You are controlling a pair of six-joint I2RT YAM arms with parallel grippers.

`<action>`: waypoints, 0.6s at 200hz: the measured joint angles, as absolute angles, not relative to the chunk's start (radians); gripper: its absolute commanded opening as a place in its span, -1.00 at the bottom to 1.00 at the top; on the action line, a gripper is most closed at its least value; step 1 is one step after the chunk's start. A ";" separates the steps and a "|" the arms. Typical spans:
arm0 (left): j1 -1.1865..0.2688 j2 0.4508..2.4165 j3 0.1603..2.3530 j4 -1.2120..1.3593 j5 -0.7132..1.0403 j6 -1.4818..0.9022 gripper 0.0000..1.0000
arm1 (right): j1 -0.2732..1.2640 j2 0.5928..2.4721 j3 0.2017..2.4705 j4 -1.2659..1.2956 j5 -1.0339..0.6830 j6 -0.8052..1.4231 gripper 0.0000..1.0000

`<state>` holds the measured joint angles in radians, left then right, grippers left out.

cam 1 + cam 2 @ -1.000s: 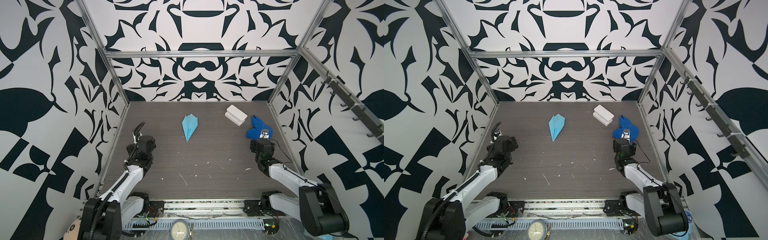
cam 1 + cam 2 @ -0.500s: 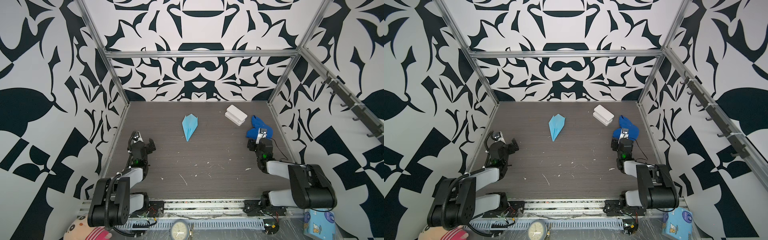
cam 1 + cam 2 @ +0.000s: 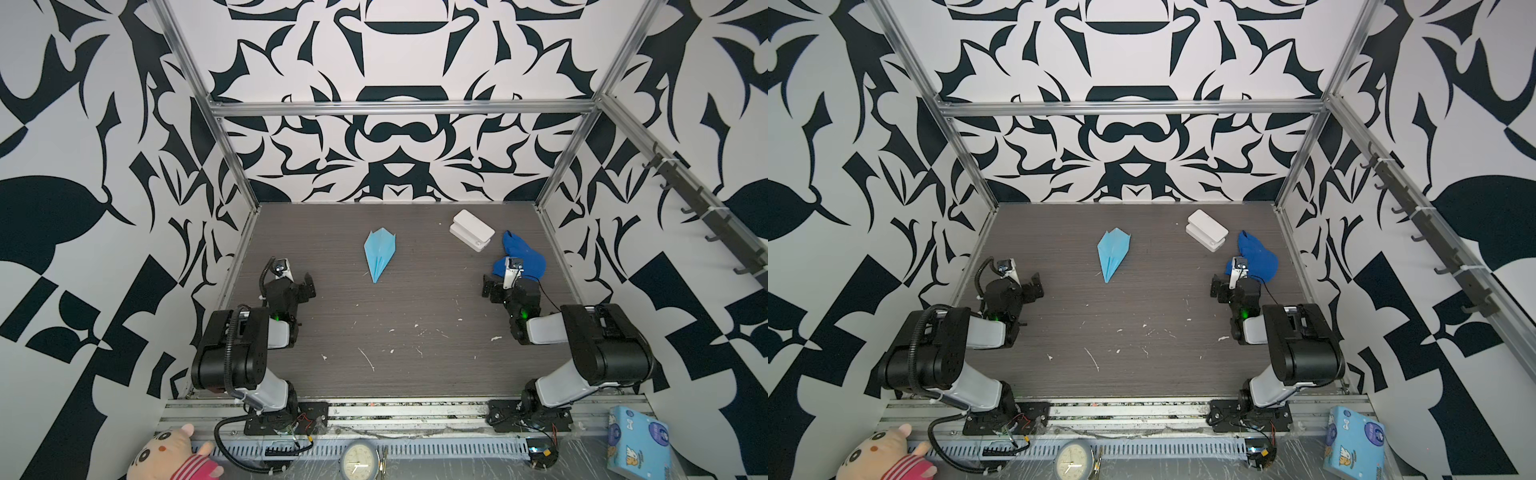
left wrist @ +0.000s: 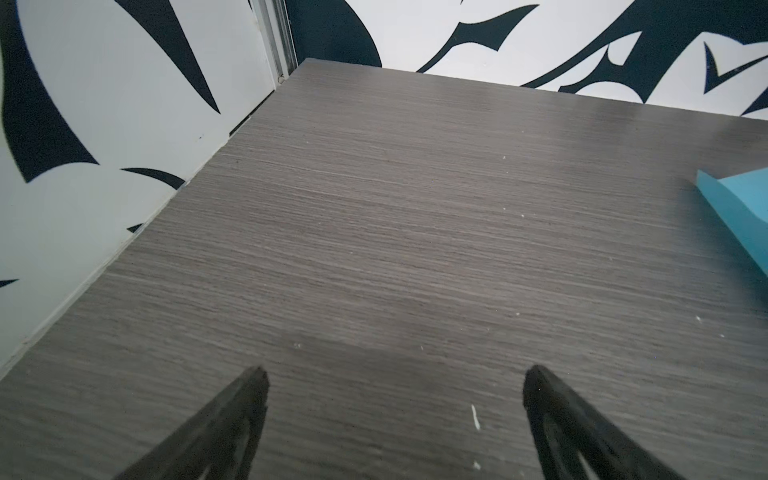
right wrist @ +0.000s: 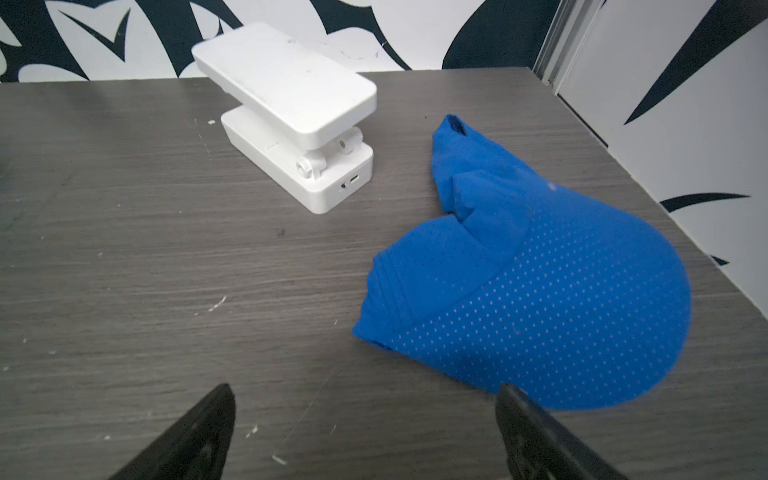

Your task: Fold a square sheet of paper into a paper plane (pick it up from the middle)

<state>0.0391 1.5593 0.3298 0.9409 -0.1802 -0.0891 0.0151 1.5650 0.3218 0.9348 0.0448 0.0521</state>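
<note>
The left pincer (image 4: 397, 374) stands spread wide and empty, low over the dark wood-grain table (image 3: 415, 324), its two black fingertips (image 4: 257, 376) well apart. The right pincer (image 5: 365, 390) is likewise spread, with nothing between its fingers. Between the two arms, and farther from them toward the back wall, lies the paper plane (image 3: 379, 255), a slim light-blue dart resting flat on the table in both top views with its nose pointing toward the robot; neither pincer touches it. The left pincer sits well to the plane's left and nearer the robot, the right pincer well to its right. A white hinged box (image 3: 471, 235) stands to the right of the plane, and a royal-blue mesh cap (image 5: 540, 291) lies farther right again, just beyond the right pincer; whether a fingertip touches the cap's edge cannot be told.
</note>
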 measured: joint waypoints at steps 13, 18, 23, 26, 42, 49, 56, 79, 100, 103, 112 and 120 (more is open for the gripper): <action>0.039 1.559 0.361 0.922 -0.187 -0.090 0.99 | 0.017 1.565 0.324 0.935 0.045 0.052 1.00; 0.040 1.559 0.368 0.921 -0.187 -0.090 0.99 | 0.017 1.565 0.324 0.934 0.045 0.052 1.00; 0.040 1.559 0.372 0.920 -0.189 -0.090 0.99 | 0.017 1.565 0.324 0.932 0.045 0.052 1.00; 0.040 1.559 0.373 0.920 -0.190 -0.091 0.99 | 0.017 1.565 0.324 0.932 0.045 0.052 1.00; 0.040 1.559 0.376 0.912 -0.193 -0.092 0.99 | 0.017 1.565 0.324 0.931 0.045 0.052 1.00; 0.040 1.559 0.376 0.906 -0.194 -0.093 0.99 | 0.018 1.565 0.324 0.931 0.045 0.052 1.00; 0.040 1.559 0.376 0.900 -0.195 -0.093 0.99 | 0.018 1.565 0.324 0.931 0.045 0.052 1.00; 0.040 1.559 0.376 0.892 -0.196 -0.094 0.99 | 0.018 1.565 0.324 0.931 0.045 0.052 1.00; 0.040 1.559 0.376 0.892 -0.196 -0.096 0.99 | 0.023 1.565 0.324 0.923 0.046 0.046 1.00; 0.040 1.559 0.376 0.892 -0.197 -0.096 0.99 | 0.025 1.565 0.325 0.921 0.047 0.044 1.00; 0.040 1.559 0.376 0.892 -0.197 -0.096 0.99 | 0.031 1.565 0.326 0.914 0.052 0.041 1.00; 0.040 1.559 0.376 0.892 -0.197 -0.096 0.99 | 0.036 1.566 0.327 0.910 0.056 0.038 1.00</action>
